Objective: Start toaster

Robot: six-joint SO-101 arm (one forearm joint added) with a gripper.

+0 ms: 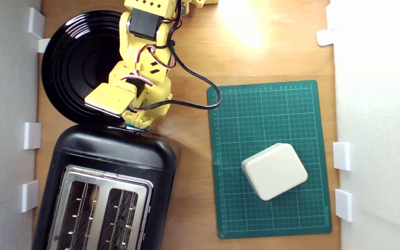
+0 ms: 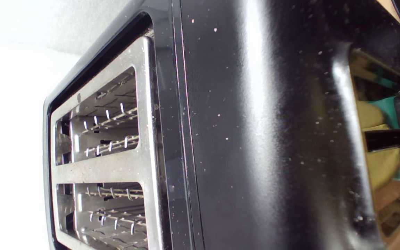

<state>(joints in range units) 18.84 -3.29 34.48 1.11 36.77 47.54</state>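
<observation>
Toaster (image 1: 116, 156) lies at seven o'clock on the desk (image 1: 186, 62), slots empty. My end effector (image 1: 138, 125) sits at its twelve o'clock end, on the black lever (image 1: 135, 127); whether clenched or released, I cannot tell. Black plate (image 1: 71, 66) lies at ten o'clock; green mat (image 1: 255, 104) at four o'clock carries a white box (image 1: 274, 171).
</observation>
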